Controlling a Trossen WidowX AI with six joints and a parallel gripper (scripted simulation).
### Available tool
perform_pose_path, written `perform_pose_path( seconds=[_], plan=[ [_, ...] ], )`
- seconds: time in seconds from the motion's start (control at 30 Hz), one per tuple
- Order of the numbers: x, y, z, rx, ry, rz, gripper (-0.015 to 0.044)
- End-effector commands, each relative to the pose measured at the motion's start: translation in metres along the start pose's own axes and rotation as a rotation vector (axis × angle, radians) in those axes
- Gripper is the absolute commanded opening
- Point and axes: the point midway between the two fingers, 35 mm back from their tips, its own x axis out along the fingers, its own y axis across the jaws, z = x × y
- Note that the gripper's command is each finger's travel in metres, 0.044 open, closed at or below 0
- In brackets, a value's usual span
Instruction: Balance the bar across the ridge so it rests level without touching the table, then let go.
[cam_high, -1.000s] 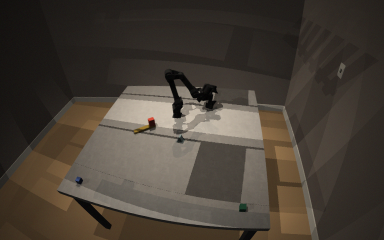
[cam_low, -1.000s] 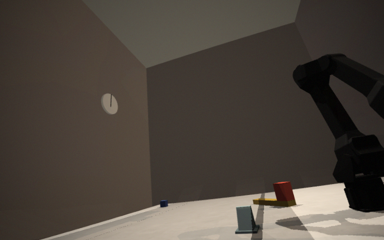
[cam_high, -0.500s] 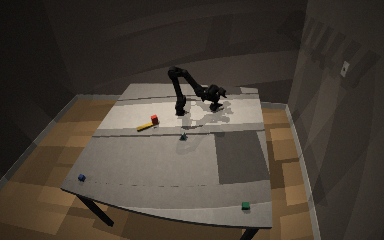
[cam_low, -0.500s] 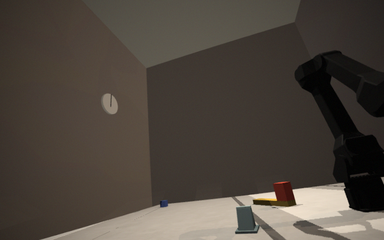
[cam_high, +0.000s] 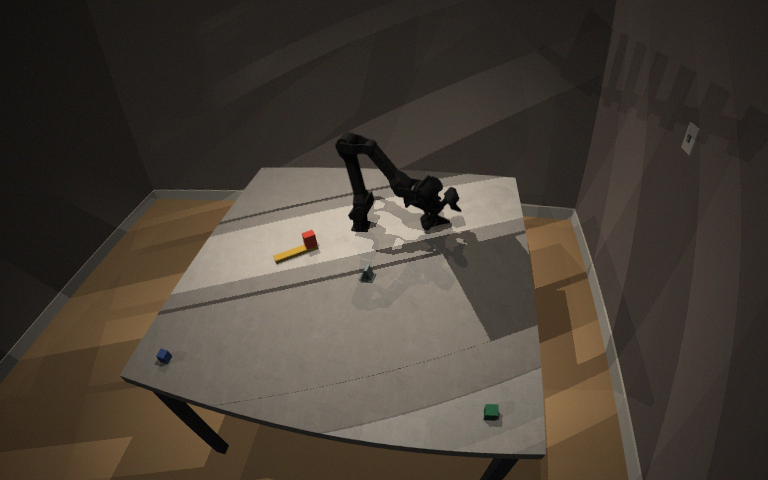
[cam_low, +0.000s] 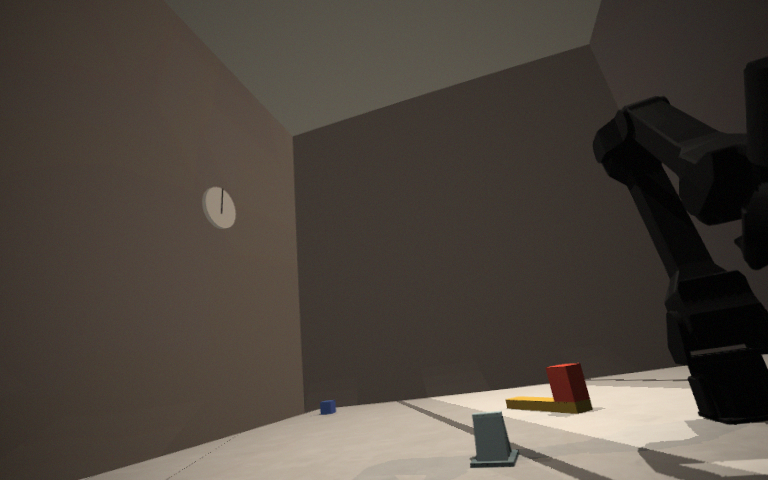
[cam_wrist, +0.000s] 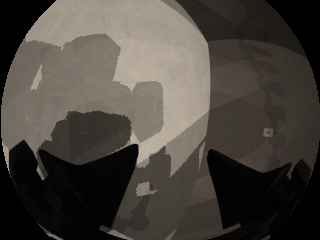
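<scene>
Bar (cam_high: 295, 251): 1, flat on table | ridge (cam_high: 367, 274): 1 | cubes: blue 1, green 1 | gripper (cam_high: 437, 219) wide, holding nothing

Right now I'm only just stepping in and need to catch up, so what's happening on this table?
Nothing has been picked up yet. The black arm's gripper is open and holds nothing, low over the table to one side of its base. The yellow bar lies flat on the table with a red block sitting on one end. The small grey ridge stands apart from it, nothing on it. A blue cube and a green cube sit near the table's front corners.
</scene>
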Motion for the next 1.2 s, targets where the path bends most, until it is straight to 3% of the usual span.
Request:
perform_pose_path(
  seconds=[0.0, 1.17],
  plan=[
    [-0.005, -0.004, -0.021, 0.071, 0.061, 0.0, 0.0315],
    [-0.102, 0.031, -0.169, 0.8, 0.52, -0.009, 0.0315]
  ],
)
